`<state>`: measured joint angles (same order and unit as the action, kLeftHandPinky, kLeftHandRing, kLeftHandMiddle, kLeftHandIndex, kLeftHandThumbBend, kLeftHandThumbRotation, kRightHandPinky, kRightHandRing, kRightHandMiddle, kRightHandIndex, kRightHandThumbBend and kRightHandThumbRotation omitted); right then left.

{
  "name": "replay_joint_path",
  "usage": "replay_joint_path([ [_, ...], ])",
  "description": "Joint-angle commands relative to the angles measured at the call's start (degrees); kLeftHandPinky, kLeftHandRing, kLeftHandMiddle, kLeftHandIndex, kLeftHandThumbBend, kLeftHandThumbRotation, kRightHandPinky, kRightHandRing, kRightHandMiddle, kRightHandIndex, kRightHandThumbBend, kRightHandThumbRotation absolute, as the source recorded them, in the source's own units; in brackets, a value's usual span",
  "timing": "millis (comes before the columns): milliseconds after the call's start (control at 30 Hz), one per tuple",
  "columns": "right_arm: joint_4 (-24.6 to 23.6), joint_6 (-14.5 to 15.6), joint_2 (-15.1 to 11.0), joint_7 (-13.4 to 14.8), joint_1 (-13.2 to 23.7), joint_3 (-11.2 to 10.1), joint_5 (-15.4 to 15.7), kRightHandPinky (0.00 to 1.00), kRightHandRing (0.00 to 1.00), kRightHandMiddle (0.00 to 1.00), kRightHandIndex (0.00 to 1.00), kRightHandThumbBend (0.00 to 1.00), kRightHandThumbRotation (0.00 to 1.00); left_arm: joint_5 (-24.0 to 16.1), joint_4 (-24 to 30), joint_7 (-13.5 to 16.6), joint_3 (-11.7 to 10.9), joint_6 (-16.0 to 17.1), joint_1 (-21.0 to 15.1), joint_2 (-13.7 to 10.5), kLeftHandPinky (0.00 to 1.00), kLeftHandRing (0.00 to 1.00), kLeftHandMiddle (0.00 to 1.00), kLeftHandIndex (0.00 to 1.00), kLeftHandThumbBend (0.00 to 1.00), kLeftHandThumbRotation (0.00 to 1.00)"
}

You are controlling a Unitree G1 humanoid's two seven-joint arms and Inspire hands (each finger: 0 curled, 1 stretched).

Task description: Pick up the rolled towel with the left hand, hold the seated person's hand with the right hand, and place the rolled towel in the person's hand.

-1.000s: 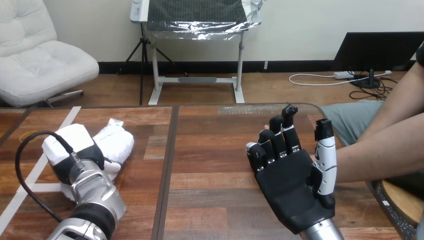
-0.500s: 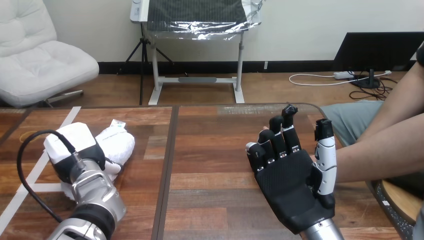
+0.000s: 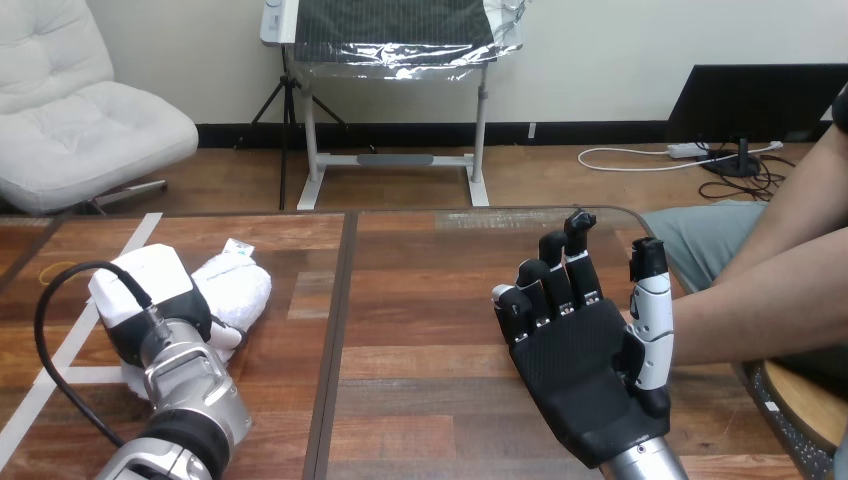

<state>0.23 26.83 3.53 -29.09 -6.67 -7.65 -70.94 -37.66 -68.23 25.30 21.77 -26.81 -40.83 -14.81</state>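
Fluffy white rolled towel (image 3: pixel 240 290) lies at the wooden desk's (image 3: pixel 420 300) 9 o'clock, partly under the left hand (image 3: pixel 150 295) (grip cannot be told). At 4 o'clock, the right hand (image 3: pixel 580 370) is spread open, its black palm dimpled, beside the person's forearm (image 3: pixel 760 310).

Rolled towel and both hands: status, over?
Left hand rests on the rolled towel, towel on the table. Right hand open, upright, beside the person's forearm, no grasp seen. Nothing in the way.
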Motion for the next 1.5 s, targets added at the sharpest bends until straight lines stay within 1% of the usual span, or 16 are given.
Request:
replay_joint_path([
  [0,-2.4,-0.7,4.2,0.5,2.9,-0.8,-1.1,0.31,0.46,0.55,0.57,0.66,0.26,0.9,-0.5,3.0,0.0,4.6,2.8,-0.6,0.15,0.20,0.31,0.62,0.72,0.08],
  [167,-2.5,-0.8,4.2,0.7,2.9,-0.7,-0.9,0.31,0.46,0.55,0.57,0.66,0.26,2.7,0.9,7.9,-1.5,11.7,5.0,-1.5,0.14,0.20,0.30,0.54,0.72,0.05],
  [200,-2.6,-0.8,4.2,0.8,2.9,-0.7,-1.0,0.31,0.46,0.55,0.57,0.66,0.26,3.7,1.6,9.2,-2.4,14.8,5.8,-1.7,0.14,0.20,0.30,0.53,0.72,0.05],
  [267,-2.6,-0.7,4.2,0.9,2.9,-0.7,-1.0,0.31,0.46,0.55,0.57,0.65,0.26,4.8,2.2,10.7,-3.4,18.3,6.7,-2.0,0.15,0.20,0.30,0.51,0.71,0.06],
  [300,-2.6,-0.7,4.1,0.9,2.9,-0.8,-1.1,0.30,0.46,0.55,0.57,0.65,0.26,6.7,3.2,11.1,-4.9,22.6,7.8,-2.2,0.15,0.20,0.30,0.50,0.70,0.06],
  [367,-2.6,-0.6,4.1,1.0,2.9,-0.8,-1.2,0.30,0.46,0.55,0.57,0.66,0.26,8.7,4.2,11.5,-6.5,27.3,8.9,-2.4,0.17,0.23,0.33,0.49,0.68,0.08],
  [400,-2.6,-0.5,4.1,1.1,3.0,-0.8,-1.3,0.30,0.46,0.55,0.57,0.66,0.26,11.2,5.7,10.7,-8.4,32.0,10.2,-2.3,0.18,0.24,0.34,0.48,0.68,0.08],
  [500,-2.6,-0.5,4.1,1.2,3.0,-0.8,-1.4,0.30,0.46,0.55,0.57,0.66,0.26,16.4,8.4,8.7,-11.9,40.4,12.6,-1.8,0.23,0.30,0.38,0.48,0.68,0.10],
  [667,-2.6,-0.6,4.2,1.2,3.0,-0.8,-1.4,0.30,0.46,0.55,0.57,0.65,0.26,23.5,11.6,4.5,-16.1,49.4,15.2,0.1,0.29,0.36,0.42,0.49,0.70,0.08],
  [700,-2.5,-0.6,4.2,1.2,3.0,-0.8,-1.4,0.30,0.46,0.55,0.57,0.65,0.26,25.6,12.6,2.8,-17.1,51.7,16.0,0.8,0.30,0.36,0.42,0.49,0.71,0.08],
  [767,-2.5,-0.6,4.2,1.2,3.1,-0.8,-1.4,0.30,0.46,0.55,0.57,0.65,0.26,27.8,13.4,0.9,-18.0,54.3,16.7,1.5,0.31,0.37,0.43,0.49,0.71,0.07],
  [800,-2.5,-0.7,4.2,1.2,3.1,-0.8,-1.4,0.30,0.46,0.55,0.57,0.65,0.26,30.6,14.4,-1.8,-19.0,56.2,17.4,2.3,0.31,0.37,0.43,0.49,0.72,0.07],
  [900,-2.5,-0.7,4.2,1.3,3.2,-0.8,-1.4,0.30,0.46,0.55,0.57,0.65,0.26,36.3,16.7,-7.3,-21.0,58.9,18.6,4.2,0.33,0.38,0.44,0.49,0.72,0.05],
  [1000,-2.4,-0.6,4.2,1.4,3.3,-0.8,-1.4,0.31,0.46,0.55,0.57,0.66,0.26,40.8,19.6,-11.2,-22.1,59.4,19.8,5.9,0.34,0.39,0.44,0.48,0.74,0.05],
  [1300,-2.2,-1.0,4.1,1.1,3.4,-0.7,-0.9,0.30,0.45,0.55,0.57,0.66,0.26,49.0,28.7,-18.8,-22.7,59.9,24.0,9.2,0.33,0.39,0.44,0.48,0.77,0.06],
  [1467,-2.0,-1.0,4.1,0.9,3.6,-0.8,-0.9,0.30,0.45,0.55,0.57,0.66,0.26,52.0,33.2,-22.3,-22.7,59.7,26.1,10.7,0.32,0.39,0.44,0.47,0.77,0.06],
])
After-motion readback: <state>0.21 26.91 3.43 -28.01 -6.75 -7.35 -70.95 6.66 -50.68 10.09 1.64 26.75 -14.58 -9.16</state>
